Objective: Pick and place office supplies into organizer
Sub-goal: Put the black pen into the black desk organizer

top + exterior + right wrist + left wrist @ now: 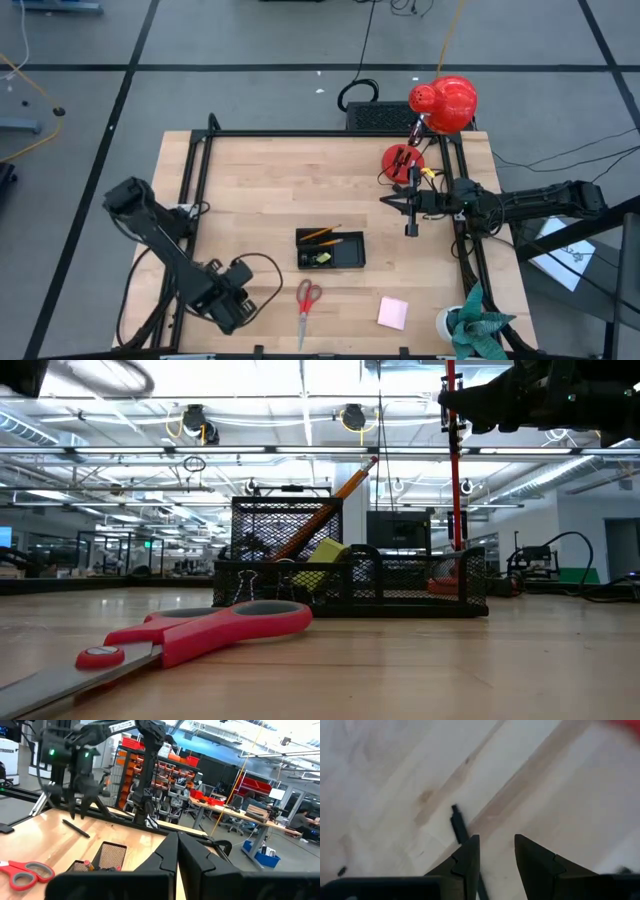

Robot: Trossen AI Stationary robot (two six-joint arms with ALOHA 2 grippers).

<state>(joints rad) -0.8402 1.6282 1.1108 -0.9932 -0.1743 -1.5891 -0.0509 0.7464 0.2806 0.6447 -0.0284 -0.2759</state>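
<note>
The black mesh organizer [330,250] stands mid-table with orange pencils [330,510] and a yellow-green bit [325,553] inside. Red-handled scissors [307,300] lie flat nearer the front edge, and a pink sticky-note pad [392,312] lies to their right. A black pen [457,822] lies flat on the wood at the front left. My left gripper [495,845] hangs open just above the pen [75,827], pointing down. My right gripper [392,203] is raised at the table's right side, shut and with nothing in it.
A red desk lamp [445,102] and its base [403,158] stand at the far right corner. A small plant [482,330] in a white cup sits at the near right corner. Black frame rails [195,170] run along the table's left, far and right edges.
</note>
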